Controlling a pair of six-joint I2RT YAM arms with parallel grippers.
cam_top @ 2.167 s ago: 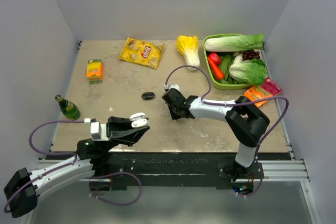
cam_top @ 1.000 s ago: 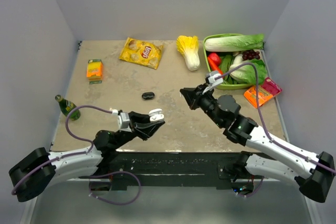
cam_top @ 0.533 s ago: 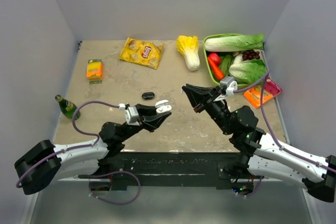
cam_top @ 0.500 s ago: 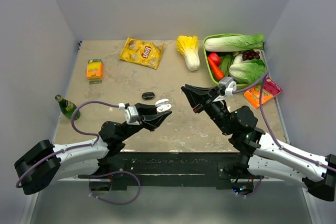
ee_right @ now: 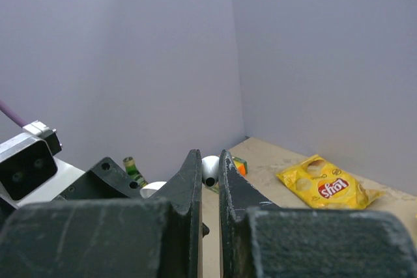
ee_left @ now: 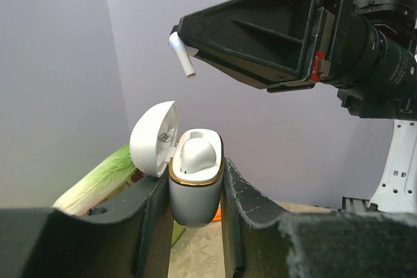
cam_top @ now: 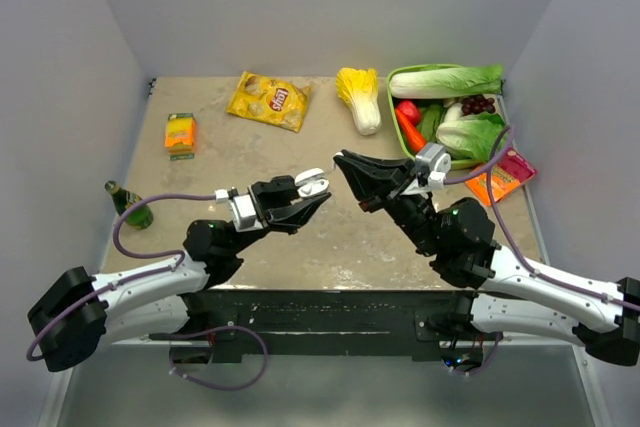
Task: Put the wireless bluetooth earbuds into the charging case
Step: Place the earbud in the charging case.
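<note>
**Earbud poised over the open case**

The white earbud (ee_left: pixel 181 53) was pinched by its head at the tip of the right gripper (cam_top: pixel 344 161). The fingers were closed on it and the stem hung down, we judged so that it could go into a well stem-first. Just below it and not touching, the charging case (ee_left: pixel 195 187) stood upright with its lid (ee_left: pixel 154 139) swung back. The left gripper (cam_top: pixel 308 197) clamped the case by its body, which kept the mouth facing the bud. A white form filled one well; we could not tell whether it was a bud already seated. Both were held in the air above the table (cam_top: pixel 200 162). Compared with half a second earlier, the left arm had carried the case up toward the right gripper, and the gap between them had nearly closed.
</note>
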